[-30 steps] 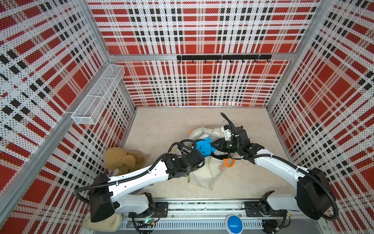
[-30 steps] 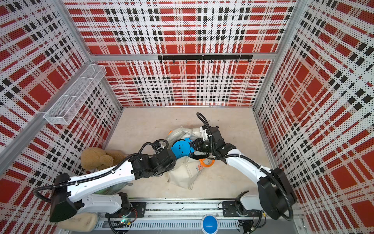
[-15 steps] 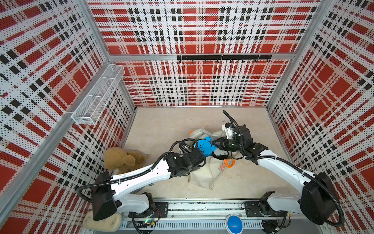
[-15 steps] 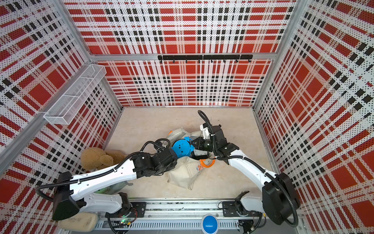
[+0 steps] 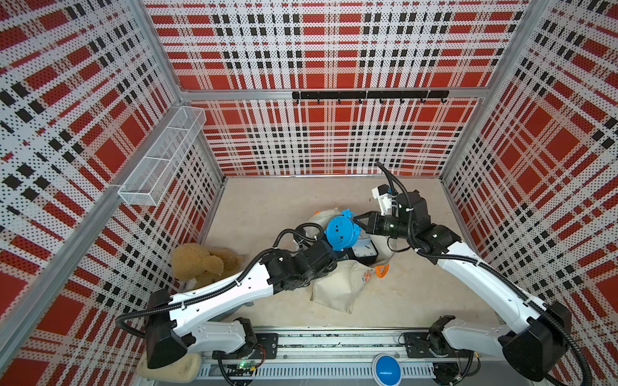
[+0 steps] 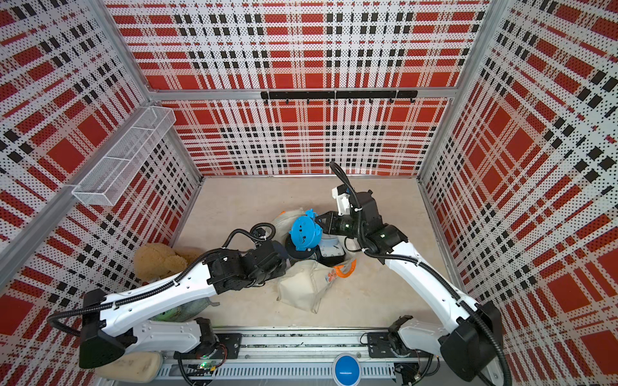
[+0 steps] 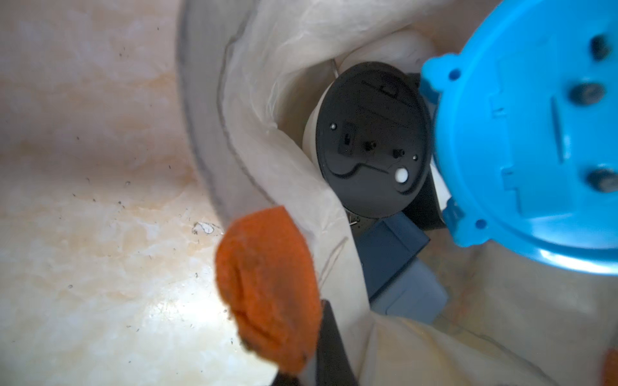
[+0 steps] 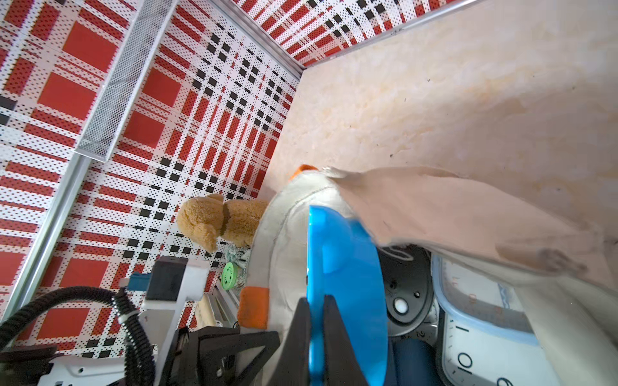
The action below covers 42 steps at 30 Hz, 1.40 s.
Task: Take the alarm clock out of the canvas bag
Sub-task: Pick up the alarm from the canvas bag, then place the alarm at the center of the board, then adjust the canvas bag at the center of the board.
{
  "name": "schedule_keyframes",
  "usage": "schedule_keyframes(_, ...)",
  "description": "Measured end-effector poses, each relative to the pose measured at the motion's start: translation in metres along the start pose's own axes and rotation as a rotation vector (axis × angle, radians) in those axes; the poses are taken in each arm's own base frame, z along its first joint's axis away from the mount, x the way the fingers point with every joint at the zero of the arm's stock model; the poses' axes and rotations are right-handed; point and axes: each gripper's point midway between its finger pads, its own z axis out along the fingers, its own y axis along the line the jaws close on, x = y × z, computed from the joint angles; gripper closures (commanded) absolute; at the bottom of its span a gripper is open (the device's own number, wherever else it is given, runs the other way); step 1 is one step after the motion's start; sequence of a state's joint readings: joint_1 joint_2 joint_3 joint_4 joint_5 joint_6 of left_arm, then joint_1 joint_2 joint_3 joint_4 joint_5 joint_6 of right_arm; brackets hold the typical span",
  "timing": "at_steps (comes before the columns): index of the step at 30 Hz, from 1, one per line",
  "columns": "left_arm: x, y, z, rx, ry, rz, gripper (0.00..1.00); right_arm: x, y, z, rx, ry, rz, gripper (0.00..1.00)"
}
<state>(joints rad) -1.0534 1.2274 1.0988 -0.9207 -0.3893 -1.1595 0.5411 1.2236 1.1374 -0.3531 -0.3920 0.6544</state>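
So the right gripper is pinched tight on the rim of the round blue plastic alarm clock. The clock is tipped up on edge right at the open mouth of the cream-white canvas bag, above what's inside. The left gripper is closed on the bag's rim by an orange cloth tab. Down in the bag there's a black-backed round clock and a white-faced clock. A tan plush toy lies well off to the side.
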Motion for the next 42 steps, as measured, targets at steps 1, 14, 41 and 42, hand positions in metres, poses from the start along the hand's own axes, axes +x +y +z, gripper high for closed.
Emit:
schedule_keyframes(1, -0.002, 0.000, -0.002, 0.001, -0.003, 0.011, 1.00, -0.007, 0.007, -0.004, -0.009, -0.011, -0.008, 0.95)
schedule_keyframes(14, -0.032, 0.020, -0.014, 0.024, -0.014, 0.020, 1.00, -0.120, 0.008, -0.095, 0.127, -0.290, -0.028, 0.97)
schedule_keyframes(41, -0.198, 0.052, 0.043, -0.023, -0.032, 0.007, 0.49, -0.089, -0.257, -0.089, 0.477, -0.197, 0.392, 1.00)
schedule_keyframes(42, -0.200, 0.050, 0.039, -0.016, -0.043, 0.004, 0.46, -0.088, -0.266, -0.088, 0.478, -0.192, 0.402, 1.00)
